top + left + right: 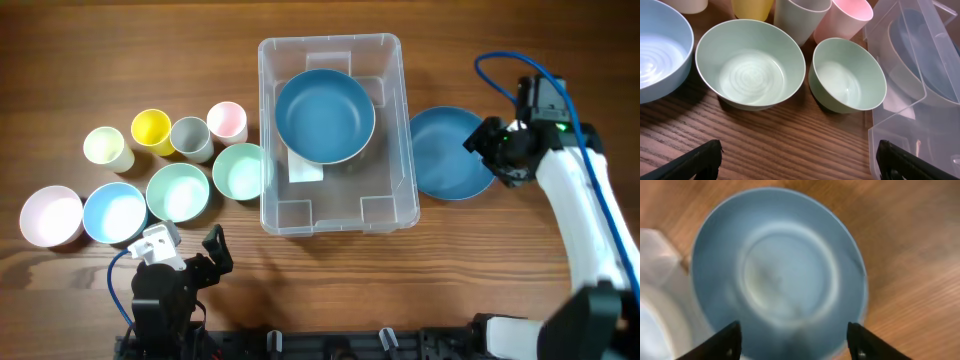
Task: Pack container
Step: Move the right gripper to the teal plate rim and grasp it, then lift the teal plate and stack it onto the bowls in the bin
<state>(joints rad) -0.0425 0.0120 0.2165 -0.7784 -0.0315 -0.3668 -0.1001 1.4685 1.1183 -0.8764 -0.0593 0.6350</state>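
Note:
The clear container (388,205) stands mid-table with a dark blue bowl (325,115) inside, over its white label (305,170). Its corner shows in the left wrist view (900,125). A dark blue plate (445,152) lies just right of the container; in the right wrist view it (780,275) fills the frame, blurred. My right gripper (492,150) is open and empty above the plate's right edge, fingers (795,340) apart. My left gripper (195,262) is open and empty near the front edge, fingers (800,162) wide over bare wood.
Left of the container stand two green bowls (240,172) (178,192), a light blue bowl (113,213), a pink bowl (50,217), and cream (105,148), yellow (152,130), grey (190,138) and pink (227,122) cups.

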